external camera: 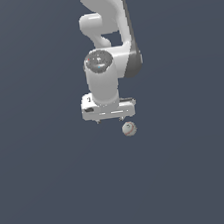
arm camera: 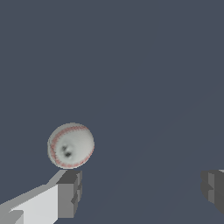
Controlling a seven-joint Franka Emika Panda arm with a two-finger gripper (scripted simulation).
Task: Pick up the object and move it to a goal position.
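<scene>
The object, a small off-white ball point(external camera: 129, 128) with thin red stitch marks, rests on the dark grey surface. In the exterior view it lies just below the white gripper body and slightly toward that view's right. My gripper point(external camera: 110, 120) hangs above the surface with its short fingertips just showing under the hand. In the wrist view the ball point(arm camera: 70, 145) sits close beside one grey fingertip point(arm camera: 69, 193), outside the gap between the fingers. The other fingertip point(arm camera: 213, 190) is far off, so my gripper point(arm camera: 141, 192) is open and holds nothing.
The white arm point(external camera: 105, 30) rises behind the hand toward the top of the exterior view. A plain dark grey surface point(external camera: 53, 181) fills both views, with no other objects or edges visible.
</scene>
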